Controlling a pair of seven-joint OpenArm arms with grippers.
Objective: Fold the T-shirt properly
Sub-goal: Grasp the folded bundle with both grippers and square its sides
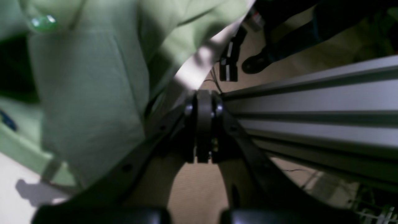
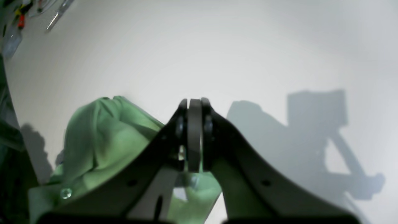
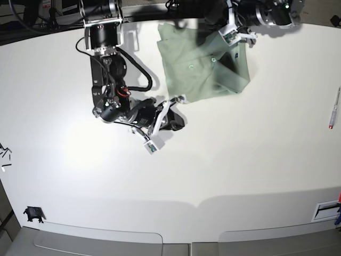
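The pale green shirt (image 3: 202, 69) lies bunched at the table's far middle, with two buttons and a small blue label showing. My right gripper (image 3: 171, 106) is at its near-left corner. In the right wrist view the gripper (image 2: 195, 133) is shut, with green fabric (image 2: 102, 137) and a button under and left of it. My left gripper (image 3: 233, 33) is at the shirt's far-right edge. In the left wrist view it (image 1: 203, 124) is shut at the table's edge, with the shirt (image 1: 90, 93) hanging close on its left up to the fingers.
A pen (image 3: 334, 106) lies at the table's right edge and a small black clip (image 3: 33, 214) at the near left. Beyond the far table edge are an aluminium rail (image 1: 311, 102) and a person's shoe (image 1: 255, 62) on the floor.
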